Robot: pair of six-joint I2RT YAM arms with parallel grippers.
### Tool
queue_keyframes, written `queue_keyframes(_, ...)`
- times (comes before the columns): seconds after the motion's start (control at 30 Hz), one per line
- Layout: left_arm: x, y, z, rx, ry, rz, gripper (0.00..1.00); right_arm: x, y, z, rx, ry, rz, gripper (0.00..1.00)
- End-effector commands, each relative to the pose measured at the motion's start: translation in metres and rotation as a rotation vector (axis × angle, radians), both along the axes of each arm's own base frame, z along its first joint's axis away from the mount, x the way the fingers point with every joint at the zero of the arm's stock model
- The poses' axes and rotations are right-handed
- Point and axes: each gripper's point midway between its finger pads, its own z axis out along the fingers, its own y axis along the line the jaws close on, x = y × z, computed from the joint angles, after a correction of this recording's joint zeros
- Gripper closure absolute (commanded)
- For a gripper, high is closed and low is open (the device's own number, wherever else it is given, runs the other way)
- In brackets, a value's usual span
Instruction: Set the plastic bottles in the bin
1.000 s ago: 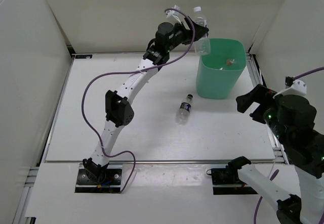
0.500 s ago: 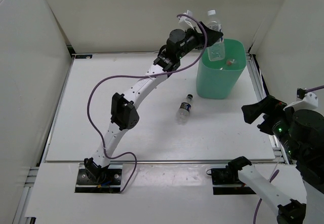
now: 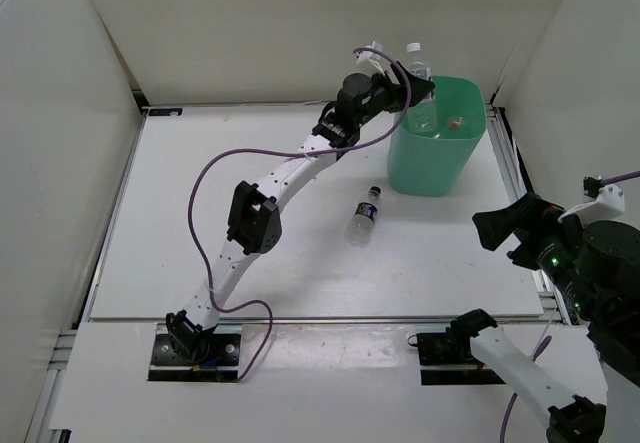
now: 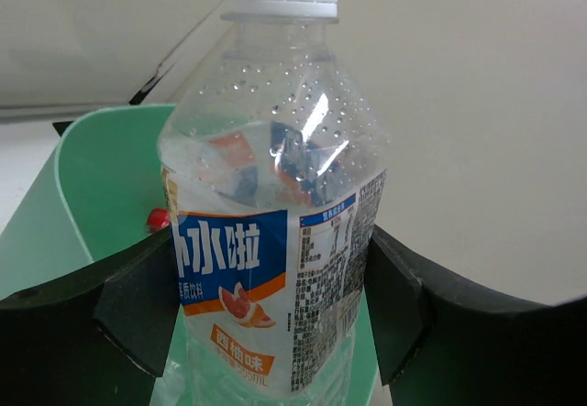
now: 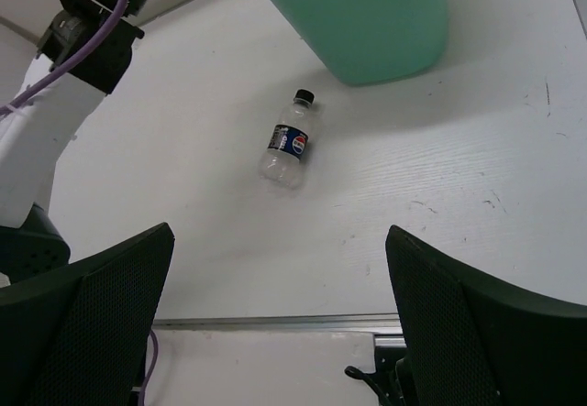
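- My left gripper (image 3: 418, 93) is clamped on the white-capped bottle (image 4: 275, 241). The fingers (image 4: 138, 310) pinch the labelled middle from both sides, with the bottle upright and the cap on top.
- The bottle hangs in the opening of the bin (image 3: 430, 168), close to the rim on my arm's side. Its base is below the rim.
- Handling-wise, it's thin clear plastic with droplets inside and looks nearly empty. So my guess is it's light and kinda squishy, and it'll dent if I overdo the squeeze.
- The label band seems the best place to hold. It should be less slick than the bare shoulder up top.
- The red-capped bottle (image 3: 455, 121) already sits down inside the bin.
- The dark-capped bottle (image 5: 289, 140) lies on its side on the table (image 3: 200, 213) near the bin's base, cap towards the bin. It'd probably roll, so I'd grab it across the barrel at the label.
- My right gripper (image 5: 280, 323) is spread wide with nothing in it, hovering at the near right.
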Motion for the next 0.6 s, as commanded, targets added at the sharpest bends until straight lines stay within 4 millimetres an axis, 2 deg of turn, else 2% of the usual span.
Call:
queue_keyframes(0.0,-0.004,0.003,0.015,0.002,-0.038,0.001,0.18,-0.002,0.002,0.009,0.01,-0.055,0.022,0.0)
queue_keyframes(0.03,-0.005,0.006,0.023,0.004,-0.05,0.013,0.12,0.001,0.002,0.006,0.0,-0.053,0.026,0.0)
queue_keyframes(0.07,-0.007,0.01,0.037,-0.01,-0.063,0.024,0.0,0.0,0.002,0.001,-0.005,-0.043,0.026,0.0)
queue_keyframes(0.13,-0.011,0.015,0.048,0.003,-0.09,0.029,0.0,0.005,0.004,0.0,-0.013,-0.049,0.029,0.0)
queue_keyframes(0.2,-0.023,0.027,0.08,0.004,-0.137,0.035,0.0,0.012,0.007,0.001,-0.007,-0.063,0.029,0.0)
queue_keyframes(0.27,-0.032,0.038,0.1,0.04,-0.197,0.048,0.0,0.018,0.012,-0.002,-0.01,-0.068,0.041,0.0)
queue_keyframes(0.3,-0.042,0.048,0.118,0.048,-0.225,0.054,0.0,0.02,0.014,-0.003,-0.006,-0.069,0.051,0.0)
queue_keyframes(0.37,-0.05,0.058,0.131,0.095,-0.271,0.065,0.0,0.025,0.019,-0.008,-0.004,-0.061,0.064,0.0)
queue_keyframes(0.4,-0.066,0.066,0.141,0.117,-0.291,0.036,0.0,0.027,0.022,-0.007,0.003,-0.07,0.072,0.0)
queue_keyframes(0.47,-0.084,0.074,0.142,0.191,-0.367,0.0,0.0,0.032,0.026,-0.009,0.004,-0.065,0.083,0.0)
queue_keyframes(0.5,-0.106,0.08,0.126,0.247,-0.375,-0.075,0.0,0.034,0.029,-0.012,0.007,-0.062,0.093,0.0)
queue_keyframes(0.53,-0.113,0.086,0.114,0.286,-0.377,-0.087,0.0,0.034,0.029,-0.012,0.007,-0.062,0.093,0.0)
queue_keyframes(0.57,-0.119,0.093,0.093,0.317,-0.306,-0.092,0.0,0.034,0.029,-0.012,0.007,-0.062,0.093,0.0)
